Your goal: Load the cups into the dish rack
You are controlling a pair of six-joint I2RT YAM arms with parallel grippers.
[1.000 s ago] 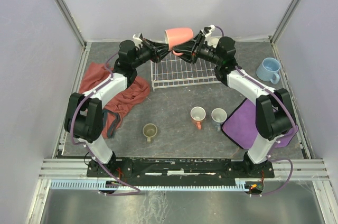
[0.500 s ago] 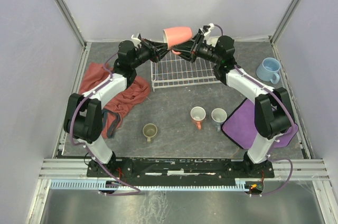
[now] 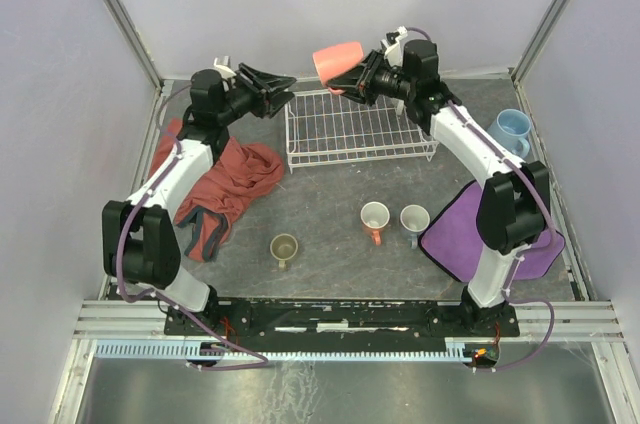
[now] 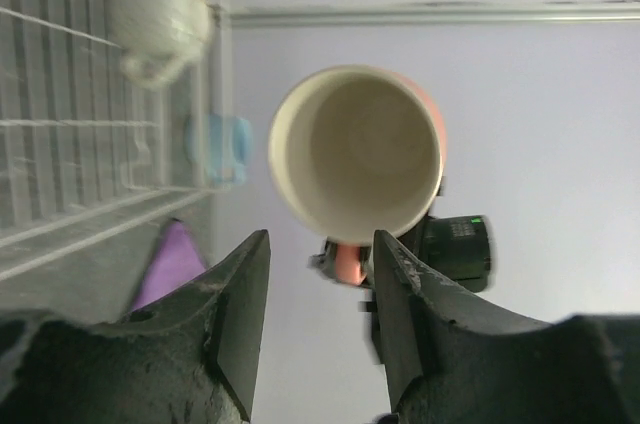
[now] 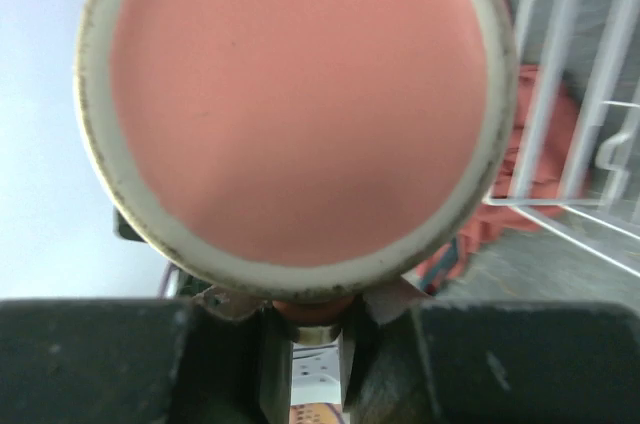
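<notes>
A salmon-orange cup (image 3: 337,62) hangs on its side above the back edge of the white wire dish rack (image 3: 355,129). My right gripper (image 3: 351,87) is shut on its handle; the right wrist view shows the cup's base (image 5: 300,94) just above that gripper (image 5: 315,329). My left gripper (image 3: 288,84) stands open, left of the rack and apart from the cup. In its wrist view the cup's mouth (image 4: 355,159) faces the left gripper (image 4: 320,239). A cream cup (image 4: 160,19) sits blurred at the rack's far end.
On the table in front of the rack stand a white-and-orange cup (image 3: 374,218), a grey-blue cup (image 3: 414,218) and an olive-green cup (image 3: 284,247). A light blue cup (image 3: 509,131) sits at the right. A red cloth (image 3: 230,179) lies left, a purple cloth (image 3: 470,234) right.
My left gripper has opened, let go of the salmon cup and drawn back to the left. The right gripper has shut on the handle and now carries the cup alone.
</notes>
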